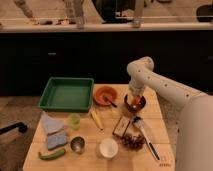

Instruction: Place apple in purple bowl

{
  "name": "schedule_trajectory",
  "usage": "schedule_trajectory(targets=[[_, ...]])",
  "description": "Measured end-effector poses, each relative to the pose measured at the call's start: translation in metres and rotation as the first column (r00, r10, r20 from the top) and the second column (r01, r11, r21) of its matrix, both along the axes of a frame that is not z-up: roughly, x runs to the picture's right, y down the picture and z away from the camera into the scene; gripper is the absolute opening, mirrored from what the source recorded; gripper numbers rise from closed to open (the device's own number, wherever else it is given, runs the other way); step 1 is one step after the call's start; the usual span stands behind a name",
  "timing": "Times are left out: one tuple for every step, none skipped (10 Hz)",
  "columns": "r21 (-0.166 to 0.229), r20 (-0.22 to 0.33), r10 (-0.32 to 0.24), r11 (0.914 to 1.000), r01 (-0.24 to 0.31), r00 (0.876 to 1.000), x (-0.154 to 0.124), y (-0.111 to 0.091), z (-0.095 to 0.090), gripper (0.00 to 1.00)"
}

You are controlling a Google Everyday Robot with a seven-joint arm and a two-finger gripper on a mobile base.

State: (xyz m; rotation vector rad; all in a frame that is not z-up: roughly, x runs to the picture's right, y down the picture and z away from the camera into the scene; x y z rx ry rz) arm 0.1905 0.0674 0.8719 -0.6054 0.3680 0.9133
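Gripper (134,101) down inside purple bowl (141,105) – fingers' state can't be told – apple not visible

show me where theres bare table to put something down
Bare wood lies along the table's right edge beside the purple bowl, and at the front left corner by the green vegetable. A narrow strip runs between the green tray and the banana. The front centre is crowded: white cup, grapes. The pincer hangs over the purple bowl.
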Motion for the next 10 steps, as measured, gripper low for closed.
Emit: schedule_trajectory(targets=[[-0.009,-0.003,-0.003,1.0000,0.003,1.000,0.0010,0.0015,0.0032,0.02],[-0.024,0.003,-0.005,0.9997,0.005,1.000,0.0028,0.0028,0.0071,0.09],[-0.039,0.009,-0.008,0.9992,0.008,1.000,0.0038,0.0035,0.0096,0.16],[-0.046,0.014,-0.009,0.9989,0.010,1.000,0.0028,0.0036,0.0109,0.20],[-0.046,0.016,-0.010,0.9989,0.011,1.000,0.0011,0.0033,0.0110,0.21],[-0.046,0.016,-0.009,0.9989,0.010,1.000,0.0016,0.0034,0.0108,0.21],[-0.046,0.014,-0.008,0.9989,0.009,1.000,0.0028,0.0036,0.0106,0.21],[-0.047,0.014,-0.007,0.9989,0.008,1.000,0.0035,0.0039,0.0106,0.21],[-0.048,0.014,-0.007,0.9988,0.008,1.000,0.0034,0.0049,0.0112,0.21],[-0.048,0.014,-0.008,0.9988,0.009,1.000,0.0028,0.0045,0.0112,0.21]])
